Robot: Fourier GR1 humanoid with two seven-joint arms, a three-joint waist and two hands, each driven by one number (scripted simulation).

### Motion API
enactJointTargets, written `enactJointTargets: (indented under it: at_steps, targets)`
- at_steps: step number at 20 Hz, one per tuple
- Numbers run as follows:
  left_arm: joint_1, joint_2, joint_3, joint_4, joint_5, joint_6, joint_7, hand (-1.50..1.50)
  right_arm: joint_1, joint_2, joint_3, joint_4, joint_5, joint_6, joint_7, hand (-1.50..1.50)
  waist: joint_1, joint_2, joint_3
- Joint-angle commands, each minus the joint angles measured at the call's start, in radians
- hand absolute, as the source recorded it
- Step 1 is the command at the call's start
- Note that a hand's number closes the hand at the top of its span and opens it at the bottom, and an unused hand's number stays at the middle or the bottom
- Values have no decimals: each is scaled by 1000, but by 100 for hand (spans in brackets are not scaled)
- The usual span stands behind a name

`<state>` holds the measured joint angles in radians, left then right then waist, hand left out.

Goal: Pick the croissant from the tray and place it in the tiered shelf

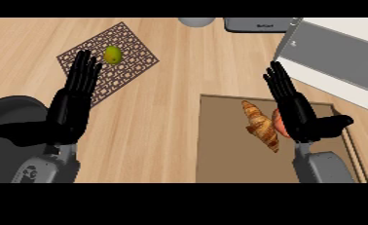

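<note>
A brown tray (pixel 223 141) is seen on the wooden counter (pixel 179 73) at the lower right of the head view. The croissant (pixel 260 124) lies in the tray, stretched from upper left to lower right. A red-orange fruit (pixel 279 121) is tucked just beside the croissant on its right, also in the tray, and is partly hidden by the right hand (pixel 296 108).

The right hand is held flat above the tray's right part, its fingers straight and close together, pointing up and to the left, with the thumb spread out to the right. Nothing is held by it, and whether it touches the croissant cannot be told.

The left hand (pixel 75 100) is seen at the left, open, with fingers straight and slightly spread, their tips over the left part of a brown lattice mat (pixel 133 48). A small green-yellow fruit (pixel 113 54) rests on the mat, just beside the fingertips.

At the top right a grey tiered shelf (pixel 327 48) is seen, with a grey appliance (pixel 259 25) and a round grey object (pixel 196 21) at the top edge.
</note>
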<state>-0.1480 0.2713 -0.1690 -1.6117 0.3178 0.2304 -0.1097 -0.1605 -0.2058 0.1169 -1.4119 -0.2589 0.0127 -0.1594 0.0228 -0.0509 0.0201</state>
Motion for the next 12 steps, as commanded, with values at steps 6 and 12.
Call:
enactJointTargets:
  at_steps: [6,12]
  targets:
    - [112,226,92,180,-46,-45,173,0,-186,37,118,-49,249,-160,14,150,2,54,-22]
    - [186,210,77,173,-27,-79,162,0,-19,91,144,-13,634,-652,113,-150,-21,47,-22]
